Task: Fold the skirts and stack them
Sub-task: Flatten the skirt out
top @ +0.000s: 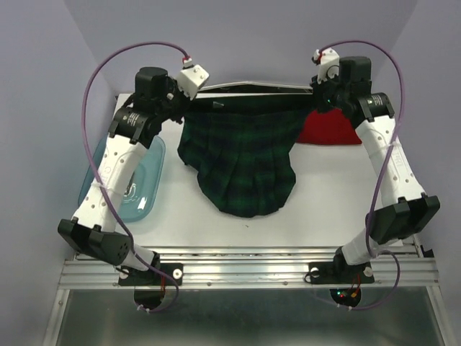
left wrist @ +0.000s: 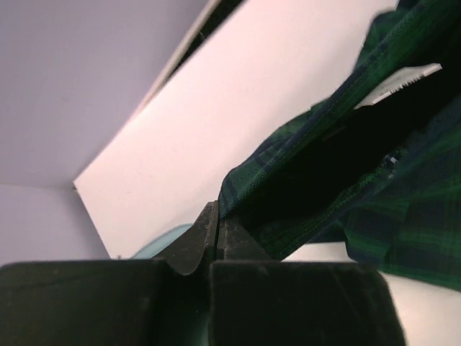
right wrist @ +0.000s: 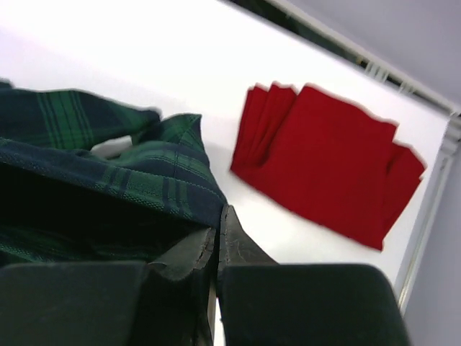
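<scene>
The plaid skirt [top: 241,162] is held up by its waistband, one corner in each arm's grip, with its pleated body draping down and the hem resting on the surface [top: 324,209]. The left pincer [left wrist: 216,210] is closed on the skirt's left waistband corner. The right pincer [right wrist: 218,216] is closed on the right corner. In both wrist views only a thin edge of cloth sits between the tips, so both grips look shallow.

That is probably the main risk. If the arms pull apart or lift too briskly, one corner could slip free. The skirt would then swing from a single point and bunch up, spoiling any clean fold.

A second risk is uneven travel. If one arm leads the other, the waistband would skew and the pleats would fall crooked over the hem.

The red skirt [top: 330,128] lies folded just right of the plaid skirt's waistband, close under the right arm. A low sweep on that side could drag it or knock it open, and it may be the base of the stack.

The tub [top: 140,189] sits to the left of the plaid skirt, under the left arm. A wide swing could carry cloth over its rim and snag it there.
</scene>
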### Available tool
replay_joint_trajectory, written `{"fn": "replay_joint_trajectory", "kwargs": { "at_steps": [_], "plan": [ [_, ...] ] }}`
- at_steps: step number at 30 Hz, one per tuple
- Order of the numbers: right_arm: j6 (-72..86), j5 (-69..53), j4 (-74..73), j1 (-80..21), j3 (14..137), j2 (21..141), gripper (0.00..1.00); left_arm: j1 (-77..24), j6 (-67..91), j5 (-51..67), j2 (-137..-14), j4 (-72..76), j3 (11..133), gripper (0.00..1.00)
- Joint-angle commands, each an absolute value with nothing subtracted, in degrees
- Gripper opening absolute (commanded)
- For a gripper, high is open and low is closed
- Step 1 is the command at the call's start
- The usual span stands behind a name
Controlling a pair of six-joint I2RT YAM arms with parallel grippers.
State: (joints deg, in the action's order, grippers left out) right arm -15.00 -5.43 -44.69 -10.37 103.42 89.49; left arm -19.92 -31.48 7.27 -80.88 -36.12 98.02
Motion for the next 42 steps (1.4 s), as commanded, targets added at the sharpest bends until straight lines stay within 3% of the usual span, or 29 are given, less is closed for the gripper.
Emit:
{"fn": "replay_joint_trajectory", "kwargs": {
  "at_steps": [1, 7, 15, 20, 25, 29, 31, 34, 35, 37, 42],
  "plan": [
    [-17.31, 8.25, -39.83, -7.29, 114.59, 95.16, 0.01, -15.39, -28.74, -5.71, -84.45, -25.43, 106.25, 0.00],
    [-17.23, 13.62, -31.66, -7.29, 133.57, 107.12, 0.01, -12.48, -26.11, -5.71, -97.89, -17.42, 121.35, 0.00],
    [-18.37, 18.98, -6.10, -7.29, 143.59, 118.72, 0.01, -9.32, -22.67, -9.84, -108.89, 4.43, 134.38, 0.00],
    [-17.67, 17.25, 1.84, -7.29, 135.66, 115.41, 0.01, -8.17, -24.34, -6.18, -106.88, 7.92, 129.40, 0.00],
    [-14.07, 15.21, -5.07, -7.29, 128.34, 107.86, 0.01, -8.00, -23.83, -2.83, -94.51, 2.82, 114.81, 0.00],
    [-9.16, 1.73, -6.76, -7.29, 112.27, 92.86, 0.01, -7.91, -15.08, 11.82, -80.44, 1.06, 97.00, 0.00],
    [-3.10, -5.59, -13.31, -7.29, 109.87, 91.15, 0.01, -8.87, -10.39, 26.58, -74.99, -1.56, 91.09, 0.00],
    [4.99, -20.96, -16.79, -9.31, 105.76, 89.57, 0.01, -18.51, -5.89, 38.03, -70.93, -2.98, 85.28, 0.00],
    [6.40, -29.88, -16.09, -9.84, 104.17, 88.78, 0.01, -21.59, -6.32, 40.14, -70.41, -3.77, 84.91, 0.00],
    [8.69, -34.70, -15.30, -12.46, 102.49, 86.24, 0.01, -29.40, -8.68, 42.71, -69.87, -7.27, 87.43, 0.00],
    [13.61, -35.25, -13.45, -13.01, 108.36, 81.65, 0.01, -27.26, -3.97, 43.85, -71.54, -6.78, 99.04, 0.00]
  ]
}}
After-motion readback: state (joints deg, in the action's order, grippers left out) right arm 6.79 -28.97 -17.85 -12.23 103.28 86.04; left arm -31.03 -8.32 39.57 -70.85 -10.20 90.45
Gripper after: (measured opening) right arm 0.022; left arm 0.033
